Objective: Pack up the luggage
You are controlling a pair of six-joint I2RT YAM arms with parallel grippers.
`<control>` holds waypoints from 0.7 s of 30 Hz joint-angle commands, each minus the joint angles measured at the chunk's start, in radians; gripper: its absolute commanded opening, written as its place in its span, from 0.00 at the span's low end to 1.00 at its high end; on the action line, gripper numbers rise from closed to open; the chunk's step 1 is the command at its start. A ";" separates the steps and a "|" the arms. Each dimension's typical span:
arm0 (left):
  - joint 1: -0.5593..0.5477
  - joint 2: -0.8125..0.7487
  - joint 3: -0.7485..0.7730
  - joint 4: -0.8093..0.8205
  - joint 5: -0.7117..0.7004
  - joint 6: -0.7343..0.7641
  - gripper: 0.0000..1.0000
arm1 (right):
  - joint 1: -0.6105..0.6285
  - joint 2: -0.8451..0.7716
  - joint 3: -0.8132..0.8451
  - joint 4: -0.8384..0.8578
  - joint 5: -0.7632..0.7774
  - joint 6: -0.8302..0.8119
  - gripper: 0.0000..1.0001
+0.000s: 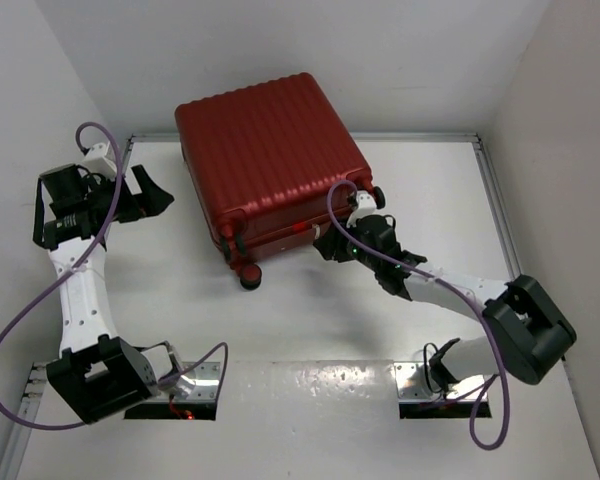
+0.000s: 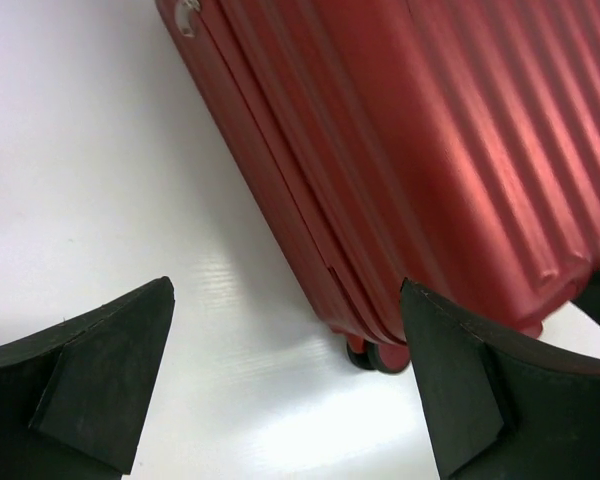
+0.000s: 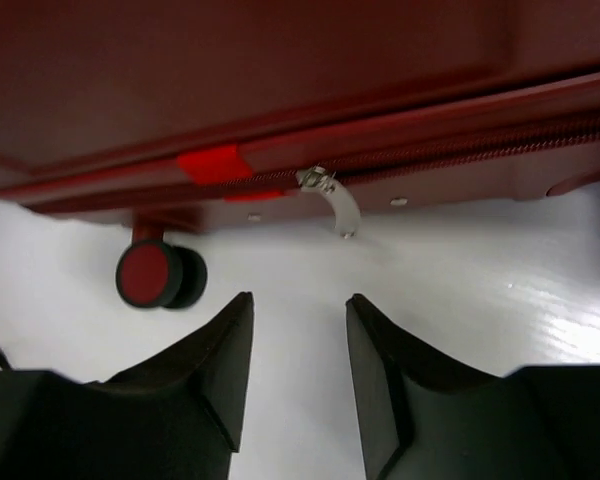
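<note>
The luggage (image 1: 270,150) is a large dark red ribbed hard-shell suitcase. It lies closed on the white table, with its wheels (image 1: 250,280) toward the near side. My left gripper (image 1: 165,197) is open and empty, left of the suitcase and apart from it. In the left wrist view (image 2: 286,288) it faces the suitcase's ribbed side (image 2: 430,150). My right gripper (image 1: 325,243) is open and empty at the suitcase's near edge. In the right wrist view (image 3: 298,298) it sits just short of the silver zipper pull (image 3: 335,205) on the zip seam. The lining is hidden.
A red-and-black wheel (image 3: 150,273) sits left of my right gripper's fingers. White walls enclose the table on the left, back and right. A metal rim (image 1: 495,200) runs along the table edge. Purple cables (image 1: 20,320) loop beside both arms.
</note>
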 commanded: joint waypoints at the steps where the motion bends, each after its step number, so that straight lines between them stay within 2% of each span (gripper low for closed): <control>1: 0.004 0.007 0.067 -0.022 0.058 0.014 0.99 | -0.024 0.038 -0.020 0.191 -0.020 0.079 0.47; 4: 0.004 0.045 0.078 -0.013 0.067 -0.016 0.99 | -0.038 0.084 -0.031 0.253 -0.064 0.080 0.51; 12: -0.005 0.079 0.098 0.016 0.057 -0.060 0.99 | -0.116 0.202 0.031 0.330 -0.159 0.047 0.51; 21: -0.034 0.097 0.098 0.035 -0.002 -0.060 0.99 | -0.132 0.279 0.069 0.422 -0.319 0.005 0.44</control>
